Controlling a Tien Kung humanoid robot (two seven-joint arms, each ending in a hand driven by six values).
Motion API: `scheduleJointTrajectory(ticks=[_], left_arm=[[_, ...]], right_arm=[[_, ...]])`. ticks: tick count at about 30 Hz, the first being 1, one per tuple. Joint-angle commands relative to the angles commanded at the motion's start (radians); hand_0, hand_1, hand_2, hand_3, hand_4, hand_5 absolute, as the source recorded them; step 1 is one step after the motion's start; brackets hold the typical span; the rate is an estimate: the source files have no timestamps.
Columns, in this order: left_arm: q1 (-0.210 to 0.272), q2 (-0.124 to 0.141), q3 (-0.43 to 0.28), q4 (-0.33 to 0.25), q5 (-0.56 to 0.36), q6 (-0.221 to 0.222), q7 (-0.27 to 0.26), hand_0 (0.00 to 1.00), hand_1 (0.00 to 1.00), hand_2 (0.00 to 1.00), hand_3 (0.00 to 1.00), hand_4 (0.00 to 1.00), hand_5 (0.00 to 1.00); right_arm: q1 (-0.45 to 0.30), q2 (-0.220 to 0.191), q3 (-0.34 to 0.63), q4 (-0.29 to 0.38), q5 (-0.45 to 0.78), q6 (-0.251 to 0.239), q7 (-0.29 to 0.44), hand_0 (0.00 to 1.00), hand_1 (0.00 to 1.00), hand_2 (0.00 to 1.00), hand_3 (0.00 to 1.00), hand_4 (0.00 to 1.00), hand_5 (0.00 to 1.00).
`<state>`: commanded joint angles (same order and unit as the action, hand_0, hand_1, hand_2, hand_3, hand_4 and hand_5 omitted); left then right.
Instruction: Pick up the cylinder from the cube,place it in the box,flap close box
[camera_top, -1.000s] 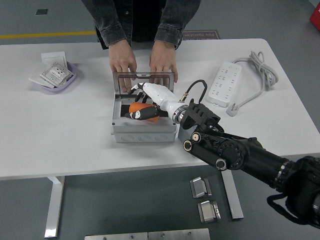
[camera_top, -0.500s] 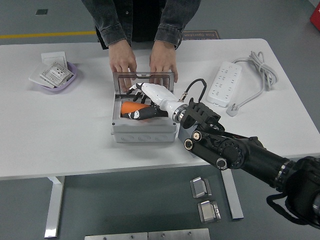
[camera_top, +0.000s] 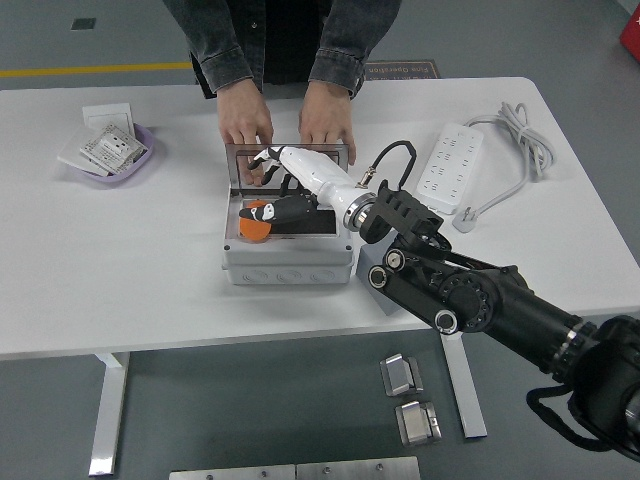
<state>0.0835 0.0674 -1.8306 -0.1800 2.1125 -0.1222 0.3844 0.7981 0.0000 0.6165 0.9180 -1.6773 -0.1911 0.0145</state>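
Observation:
An orange cylinder (camera_top: 254, 221) lies inside the grey box (camera_top: 290, 266), at its left end. My right hand (camera_top: 266, 186), white with black finger pads, reaches in over the box from the right. Its fingers (camera_top: 272, 158) are spread up toward the raised clear lid (camera_top: 338, 152), and the black thumb (camera_top: 284, 210) lies just beside the cylinder without gripping it. A person at the far side holds the lid's top edge with both hands (camera_top: 245, 122). A grey cube (camera_top: 374, 274) shows partly under my forearm, right of the box.
A white power strip (camera_top: 447, 166) with its cable lies at the right. A purple bowl (camera_top: 112, 160) of packets sits at the far left, with a white card (camera_top: 106, 113) behind it. Metal parts (camera_top: 402, 376) lie on the floor below the table's near edge.
The cylinder went from my right hand's grasp down into the box and now lies at its left end. My fingers lifted toward the lid.

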Motion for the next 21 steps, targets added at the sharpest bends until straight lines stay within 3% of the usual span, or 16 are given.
scheduleJointTrajectory(ticks=[7,16,21], left_arm=[[0.004,-0.006,0.001,0.000,-0.008,0.002,-0.001,0.730,0.736,0.692,0.799,0.764,0.434],[0.012,-0.010,-0.003,0.000,-0.011,0.004,0.000,0.730,0.736,0.694,0.799,0.761,0.432],[0.012,-0.011,-0.001,0.000,-0.016,0.004,0.001,0.730,0.736,0.693,0.799,0.760,0.427]], right_arm=[[-0.040,-0.004,0.075,0.094,-0.050,0.038,-0.030,0.281,0.420,0.577,0.734,0.998,0.476],[-0.095,-0.061,0.170,0.249,-0.118,0.119,-0.088,0.262,0.383,0.566,0.728,0.998,0.480],[-0.090,-0.072,0.203,0.281,-0.106,0.140,-0.096,0.250,0.369,0.556,0.721,0.998,0.504]])
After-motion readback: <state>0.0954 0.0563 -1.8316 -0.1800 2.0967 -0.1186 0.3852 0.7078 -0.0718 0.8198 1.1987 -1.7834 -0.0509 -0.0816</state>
